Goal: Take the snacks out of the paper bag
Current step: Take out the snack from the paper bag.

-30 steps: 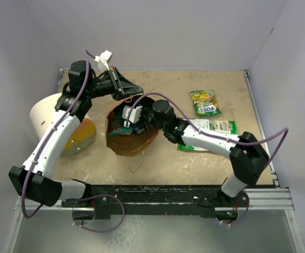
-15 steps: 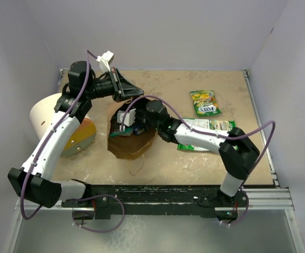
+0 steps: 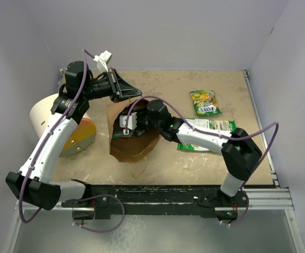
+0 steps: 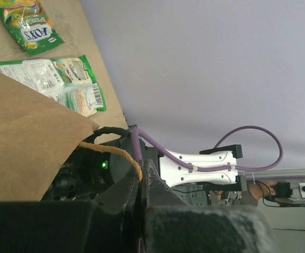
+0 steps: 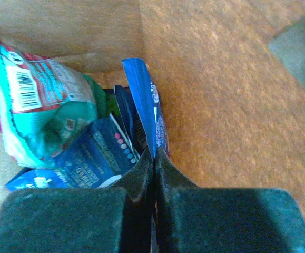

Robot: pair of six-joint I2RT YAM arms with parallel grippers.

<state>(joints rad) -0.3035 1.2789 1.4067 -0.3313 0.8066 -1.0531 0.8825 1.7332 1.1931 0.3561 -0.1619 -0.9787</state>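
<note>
The brown paper bag (image 3: 136,146) lies on the table with its mouth held up. My left gripper (image 3: 137,94) is shut on its twisted handle (image 4: 115,153) and pulls the rim (image 4: 31,132) upward. My right gripper (image 3: 129,124) reaches inside the bag. In the right wrist view it (image 5: 153,156) is shut on the edge of an upright dark blue packet (image 5: 145,103). Beside that packet lie a teal packet (image 5: 41,113) and another dark blue packet (image 5: 84,158). Two snacks lie on the table: a green-yellow packet (image 3: 205,103) and a green-edged packet (image 3: 217,126).
A white cylinder (image 3: 48,112) with an orange round end (image 3: 81,137) lies left of the bag, under my left arm. The bag's other handle loop (image 3: 137,167) trails toward the near edge. Grey walls enclose the table on three sides.
My right gripper moved deeper into the bag and closed its fingers on the dark blue packet. The bag's mouth shifted slightly. My left gripper kept its hold on the handle.
</note>
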